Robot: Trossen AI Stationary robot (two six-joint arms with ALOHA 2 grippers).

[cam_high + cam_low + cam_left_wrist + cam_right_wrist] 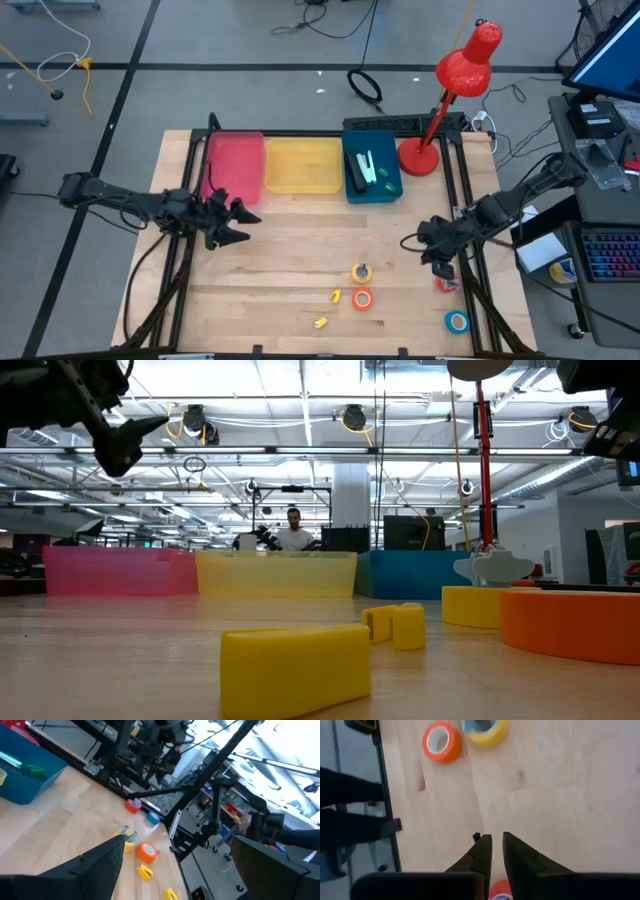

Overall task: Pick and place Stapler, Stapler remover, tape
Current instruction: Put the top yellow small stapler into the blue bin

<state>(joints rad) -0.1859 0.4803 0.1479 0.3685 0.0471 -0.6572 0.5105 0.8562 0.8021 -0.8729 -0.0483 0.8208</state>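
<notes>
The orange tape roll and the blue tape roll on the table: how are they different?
The orange tape roll lies toward the table's middle, beside the yellow tape roll; the blue tape roll lies alone near the table's right edge. Their colours differ. Both are small rings lying flat on the wood.

No words, numbers or signs can be read in any of the views. The bins, the tape rolls and the lamp show no print that can be made out. The screens and boxes at the side of the room are too small and blurry to read.
</notes>
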